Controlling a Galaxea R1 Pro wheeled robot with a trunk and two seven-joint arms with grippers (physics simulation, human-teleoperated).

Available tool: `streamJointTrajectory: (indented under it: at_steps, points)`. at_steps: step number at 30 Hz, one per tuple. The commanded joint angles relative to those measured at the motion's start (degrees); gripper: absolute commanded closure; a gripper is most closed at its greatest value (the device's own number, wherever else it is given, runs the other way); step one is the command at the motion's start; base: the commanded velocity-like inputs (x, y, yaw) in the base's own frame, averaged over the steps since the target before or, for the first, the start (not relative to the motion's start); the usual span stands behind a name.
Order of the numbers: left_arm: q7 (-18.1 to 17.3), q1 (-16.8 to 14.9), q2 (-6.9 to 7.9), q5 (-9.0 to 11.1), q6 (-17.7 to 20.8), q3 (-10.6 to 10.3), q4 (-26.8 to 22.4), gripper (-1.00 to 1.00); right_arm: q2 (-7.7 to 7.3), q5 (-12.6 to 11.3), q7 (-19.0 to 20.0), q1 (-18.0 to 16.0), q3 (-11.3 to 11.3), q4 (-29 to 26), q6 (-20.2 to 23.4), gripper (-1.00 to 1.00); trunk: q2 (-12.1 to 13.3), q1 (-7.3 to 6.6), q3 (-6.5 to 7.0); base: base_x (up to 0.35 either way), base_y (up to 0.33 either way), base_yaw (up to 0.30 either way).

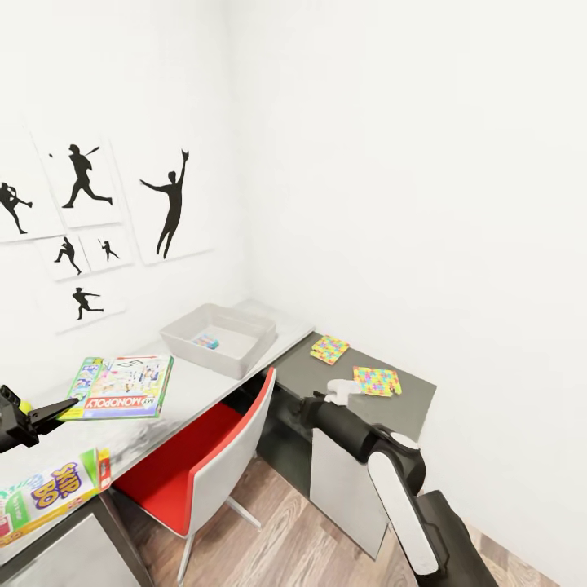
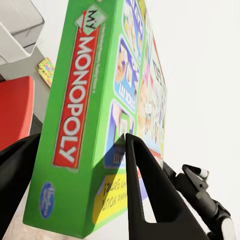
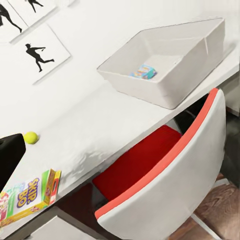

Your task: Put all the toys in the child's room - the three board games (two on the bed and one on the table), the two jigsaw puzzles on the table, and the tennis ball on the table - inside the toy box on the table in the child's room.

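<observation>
left end effector (image 2: 75,165) clamped on Monopoly box (image 2: 100,110) edge, lifted over tabletop (image 1: 204,379) | right end effector (image 1: 341,391) spread unclear | toy box (image 1: 220,338) at 12 o'clock

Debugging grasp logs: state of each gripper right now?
Left gripper: shut on the Monopoly box, fingers either side of its edge.
Right gripper: cannot tell; fingers too small and foreshortened in the head view.
</observation>
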Motion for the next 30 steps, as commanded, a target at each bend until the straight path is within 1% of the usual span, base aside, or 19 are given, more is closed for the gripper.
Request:
streamJointTrajectory:
  at_steps: [1, 2, 4, 5, 8, 11, 13, 14, 15, 16, 18, 19, 21, 24, 25, 26, 28, 29, 30]
  points:
    - [-0.2, -0.1, -0.08, -0.1, 0.6, 0.1, 0.0, 1.00, 0.06, -0.1, 0.1, -2.6, -0.3, 0.2, 2.6, -1.00, -0.1, 0.03, -0.14, 0.000, 0.000, 0.000]
    - [-0.2, -0.1, -0.11, -0.1, 0.6, 0.1, 0.0, 1.00, 0.07, -0.1, 0.0, -3.9, -0.5, 0.3, 4.0, -1.00, -0.1, 0.03, -0.14, 0.000, 0.000, 0.000]
    - [-0.2, -0.1, -0.22, -0.1, 0.7, 0.2, 0.0, 1.00, 0.18, -0.2, -0.8, -8.8, -2.1, 1.5, 9.1, -1.00, -0.1, 0.03, -0.14, 0.000, 0.000, 0.000]
    - [-0.2, -0.1, -0.24, -0.1, 0.7, 0.2, 0.0, 1.00, 0.24, -0.2, -1.2, -9.8, -2.7, 1.8, 10.0, -1.00, -0.1, 0.03, -0.14, 0.000, 0.000, 0.000]
    - [-0.2, -0.1, -0.35, -0.1, 0.9, 0.3, -0.1, 1.00, 0.40, -0.6, -3.5, -16.4, -5.4, 3.0, 14.3, -1.00, -0.1, 0.03, -0.14, 0.000, 0.000, 0.000]
    - [-0.2, -0.2, -0.39, -0.1, 1.0, 0.3, -0.2, 1.00, 0.50, -1.2, -4.5, -22.4, -6.4, 4.7, 20.4, -1.00, -0.1, 0.03, -0.14, 0.000, 0.000, 0.000]
    - [-0.2, -0.3, -0.66, -0.1, 1.1, 0.2, -0.2, 1.00, 0.50, -1.3, -4.7, -25.1, -6.8, 6.0, 22.9, -1.00, -0.1, 0.03, -0.14, 0.000, 0.000, 0.000]
    - [-0.2, -0.3, -1.08, -0.2, 1.0, 0.0, -0.2, 1.00, 0.48, -1.3, -4.7, -26.0, -7.4, 6.7, 23.5, -1.00, -0.1, 0.03, -0.14, 0.000, 0.000, 0.000]
    - [-0.2, -0.6, -2.08, -0.3, 1.0, -0.7, -0.3, 1.00, 0.47, -1.4, -4.7, -26.7, -8.6, 7.4, 24.1, -1.00, -0.1, 0.03, -0.14, 0.000, 0.000, 0.000]
    - [-0.2, -0.8, -2.41, -0.4, 1.1, -1.1, -0.3, 1.00, 0.45, -1.4, -4.7, -26.9, -9.0, 7.5, 24.3, -1.00, -0.1, 0.03, -0.14, 0.000, 0.000, 0.000]
    - [-0.2, -2.3, -3.60, -1.0, 1.3, -3.0, -0.4, 1.00, 0.36, -1.4, -4.7, -27.1, -10.1, 7.8, 24.6, -1.00, -0.1, 0.03, -0.14, 0.000, 0.000, 0.000]
    - [0.1, -2.8, -3.89, -1.1, 1.3, -3.5, -0.4, 1.00, 0.31, -1.4, -4.6, -27.1, -10.2, 7.9, 24.6, -1.00, -0.1, 0.03, -0.14, 0.000, 0.000, 0.000]
    - [2.0, -5.6, -4.84, -1.4, 2.2, -5.0, -0.5, 1.00, 0.19, -1.4, -4.5, -26.9, -10.6, 7.8, 24.7, -1.00, -0.1, 0.03, -0.14, 0.000, 0.000, 0.000]
    - [3.2, -10.1, -6.18, -1.7, 5.3, -6.3, -0.6, 1.00, -0.04, -1.4, -4.4, -26.4, -10.8, 6.5, 24.8, -1.00, -0.1, 0.03, -0.14, 0.000, 0.000, 0.000]
    - [3.4, -11.8, -6.53, -1.7, 6.2, -6.7, -0.7, 1.00, -0.21, -1.4, -4.4, -26.3, -10.8, 5.9, 24.8, -1.00, -0.1, 0.03, -0.14, 0.000, 0.000, 0.000]
    - [3.6, -14.4, -6.91, -2.0, 7.0, -7.4, -0.8, 1.00, -0.37, -1.4, -4.4, -26.3, -10.8, 5.3, 24.9, -1.00, -0.1, 0.03, -0.14, 0.000, 0.000, 0.000]
    - [3.7, -16.1, -7.12, -2.2, 7.3, -8.4, -0.8, 1.00, -0.48, -1.8, -4.4, -26.3, -10.8, 4.7, 24.9, -1.00, -0.1, 0.03, -0.14, 0.000, 0.000, 0.000]
    - [3.7, -17.1, -7.31, -2.4, 7.3, -9.4, -0.8, 1.00, -0.57, -3.2, -4.4, -26.4, -10.9, 4.2, 24.9, -1.00, -0.1, 0.03, -0.14, 0.000, 0.000, 0.000]
    - [3.8, -17.3, -7.32, -2.5, 7.2, -9.6, -0.7, 1.00, -0.61, -3.8, -4.5, -26.4, -11.0, 4.1, 24.9, -1.00, -0.1, 0.03, -0.14, 0.000, 0.000, 0.000]
